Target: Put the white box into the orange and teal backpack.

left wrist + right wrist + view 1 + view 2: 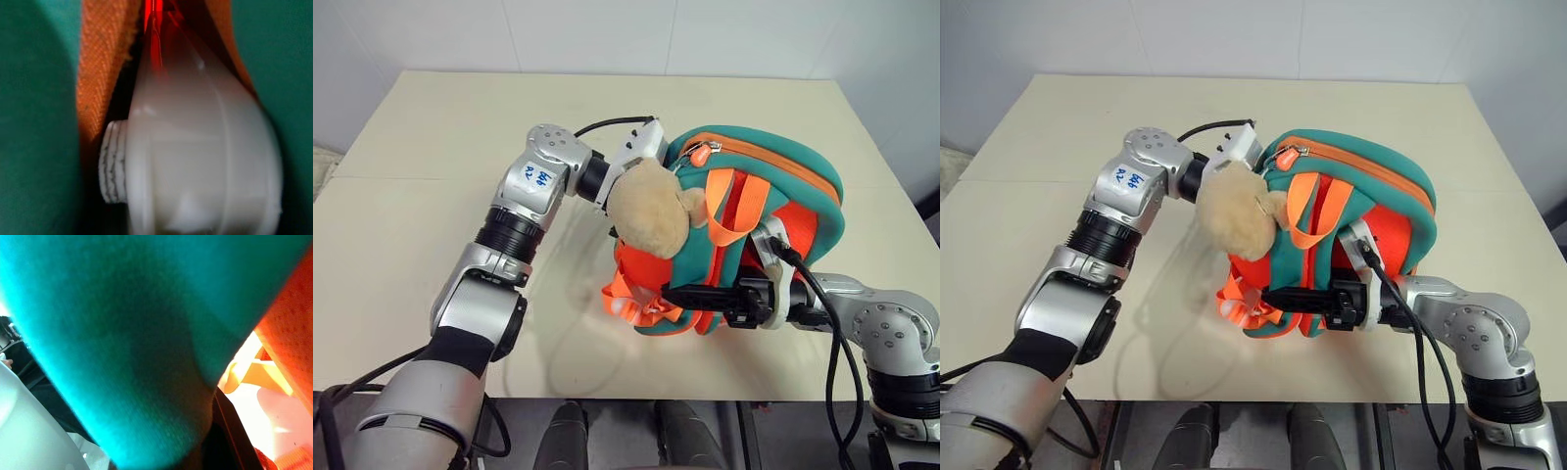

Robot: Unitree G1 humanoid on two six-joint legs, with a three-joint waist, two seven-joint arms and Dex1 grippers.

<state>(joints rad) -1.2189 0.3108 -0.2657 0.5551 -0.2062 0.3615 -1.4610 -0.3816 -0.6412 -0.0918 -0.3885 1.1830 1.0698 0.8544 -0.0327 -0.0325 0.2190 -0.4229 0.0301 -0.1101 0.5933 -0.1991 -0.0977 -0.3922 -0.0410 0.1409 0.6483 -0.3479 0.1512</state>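
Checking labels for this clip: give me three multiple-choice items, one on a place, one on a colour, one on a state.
1. The toy hangs: A on the backpack, its left side; B inside it; C under it.
2. The straps are: A teal; B orange; C black.
3. The right gripper is: A open; B shut on the toy; C shut on the backpack.
A, the toy lies against the left flank; B, the loops are orange; C, its fingers clamp the lower edge.
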